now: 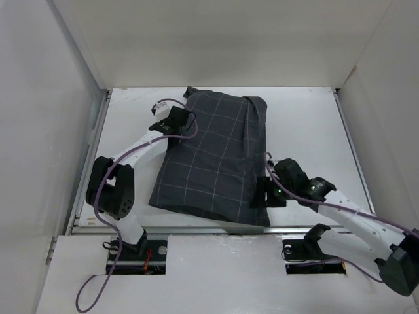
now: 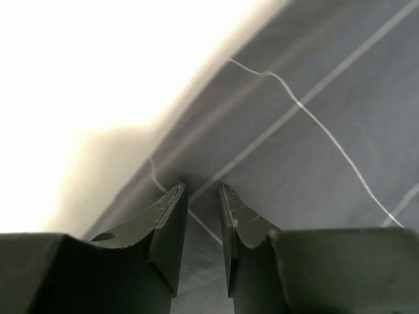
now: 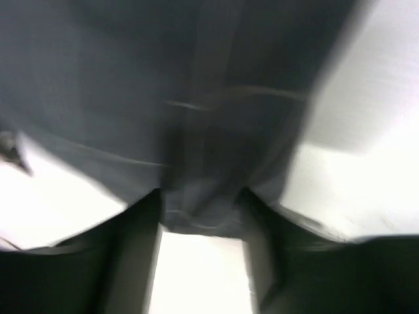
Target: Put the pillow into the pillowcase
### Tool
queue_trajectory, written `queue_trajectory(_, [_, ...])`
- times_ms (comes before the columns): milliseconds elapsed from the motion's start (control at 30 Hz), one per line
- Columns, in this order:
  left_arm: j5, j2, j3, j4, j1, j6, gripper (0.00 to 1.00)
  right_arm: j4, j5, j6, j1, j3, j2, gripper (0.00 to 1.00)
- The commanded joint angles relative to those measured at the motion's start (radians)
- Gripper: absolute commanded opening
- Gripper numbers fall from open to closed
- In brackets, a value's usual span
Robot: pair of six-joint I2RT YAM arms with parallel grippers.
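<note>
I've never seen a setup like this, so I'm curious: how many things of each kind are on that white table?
Robot grippers: 2 (left gripper, right gripper)
Pillowcase, dark grey with a light grid: 1
Pillow in view: 0
Total: 3

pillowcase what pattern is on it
The pillowcase is dark charcoal grey with a thin, light windowpane grid. It shows best in the top external view.
</note>
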Motion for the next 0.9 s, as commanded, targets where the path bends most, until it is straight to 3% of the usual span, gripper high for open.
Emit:
queue_trajectory(0, [-0.035,-0.05,0.029,-0.033,0.023,0.0,0.23,0.064,0.014,-0.133,0.02,0.146,-0.053,0.67])
queue_trajectory(33, [-0.035,-0.063,0.029,-0.033,0.023,0.009,0.23,0.064,0.028,-0.155,0.02,0.174,-0.053,0.98])
queue_trajectory(133, [-0.055,-0.116,0.038,-0.033,0.023,0.035,0.29,0.037,0.143,-0.209,0.02,0.297,-0.015,1.0])
queue_trajectory(167, [-0.07,-0.133,0.048,-0.033,0.023,0.035,0.38,0.027,0.26,-0.209,0.02,0.353,-0.001,1.0])
queue_trajectory(200, [-0.071,-0.15,0.048,-0.033,0.023,0.053,0.77,0.027,0.325,-0.209,0.02,0.383,0.014,1.0])
queue_trajectory(233, [-0.071,-0.188,0.058,-0.024,0.023,0.084,1.0,0.027,0.385,-0.198,0.008,0.412,0.055,1.0])
queue_trajectory(267, [-0.08,-0.21,0.058,-0.01,0.023,0.098,1.0,0.027,0.49,-0.184,-0.024,0.442,0.08,1.0])
queue_trajectory(367, [-0.112,-0.309,0.058,0.01,0.023,0.124,1.0,0.144,0.591,-0.175,-0.116,0.539,0.181,1.0])
queue_trajectory(533, [-0.123,-0.435,0.022,0.093,0.023,0.227,1.0,0.244,0.522,-0.202,-0.41,0.738,0.359,1.0])
queue_trajectory(700, [-0.173,-0.466,-0.019,0.102,0.023,0.236,1.0,0.201,0.545,-0.317,-0.463,0.877,0.493,1.0])
queue_trajectory(867, [-0.198,-0.466,-0.019,0.092,0.023,0.227,1.0,0.324,0.53,-0.337,-0.472,0.81,0.476,1.0])
